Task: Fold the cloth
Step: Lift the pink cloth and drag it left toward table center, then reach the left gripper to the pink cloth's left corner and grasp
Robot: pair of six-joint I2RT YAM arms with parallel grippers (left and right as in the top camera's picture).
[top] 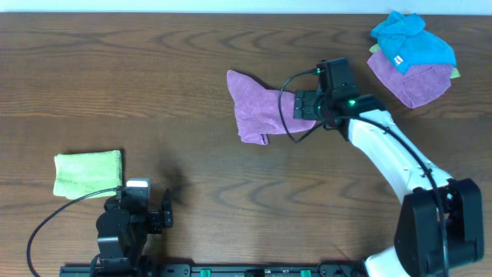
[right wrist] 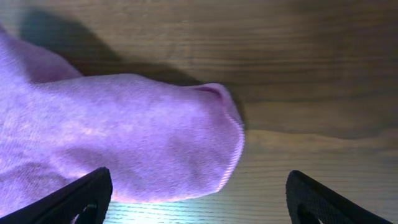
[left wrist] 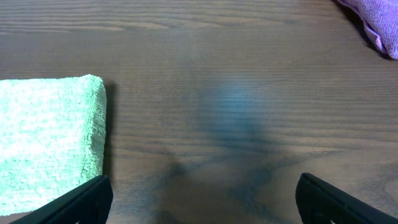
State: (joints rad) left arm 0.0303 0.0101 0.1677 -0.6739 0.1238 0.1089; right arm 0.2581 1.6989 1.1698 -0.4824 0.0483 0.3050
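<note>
A dark wooden table point(top: 115, 77) is seen from above, with two robot arms reaching in from the near edge. The cloth to be folded, a purple cloth point(top: 254, 108), lies near the middle of the table, loosely rumpled, with one corner pointing to the far left and its right end under the right arm's wrist. The right gripper point(top: 306, 105) sits low over that right end. In the right wrist view its two fingers point(right wrist: 78, 200) show at the bottom corners, spread wide apart, and the rounded end of the purple cloth lies on the wood between them; the fingers are not closed on it. The white right arm point(top: 384, 150) runs back to its base at the near right. The left gripper point(left wrist: 202, 190) is at the near left, close to the table edge. In the left wrist view its fingers point(left wrist: 339, 200) are also spread wide, with only bare wood between them and nothing held. Just to its left and a little farther away lies a green cloth point(top: 88, 173), neatly folded into a rectangle. At the far right corner is a small pile: a blue cloth point(top: 411, 38) lies on top of a second purple cloth point(top: 419, 83), well apart from the cloth in the middle.
</note>
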